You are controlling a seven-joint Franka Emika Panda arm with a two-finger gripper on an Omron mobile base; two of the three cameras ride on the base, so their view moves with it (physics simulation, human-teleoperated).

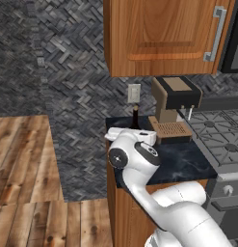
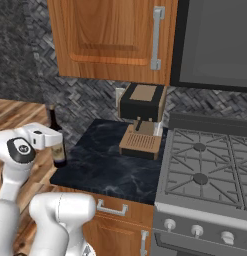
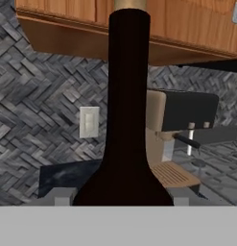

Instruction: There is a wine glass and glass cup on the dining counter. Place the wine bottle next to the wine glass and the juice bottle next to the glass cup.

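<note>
Dark glass looms right before the hand camera: the wine bottle (image 3: pixel 127 120), its shoulder swelling between the two fingertips (image 3: pixel 61 196) at six o'clock and its neck rising to twelve. The claw (image 2: pixel 57 139) is closed on the bottle's body; in the right base view the white hand wraps it at mid-height, the neck poking out above.

The bottle is held upright above the dark marbled tabletop (image 2: pixel 102 170) of the kitchen cabinet run, near its corner at the wall end, at nine o'clock from the coffee machine (image 2: pixel 141 117) and well apart from the stove (image 2: pixel 205 170). A pale wall socket (image 3: pixel 88 121) sits behind it on the herringbone backsplash.

The step in hand looks to be the pick-up. To do it well, I would lift straight up and keep the bottle vertical, since it is tall and could swing in the grip. The upper cabinet (image 1: pixel 164 34) hangs close overhead, so a modest rise, then drawing back from the wall before the base drives, seems wise.
</note>
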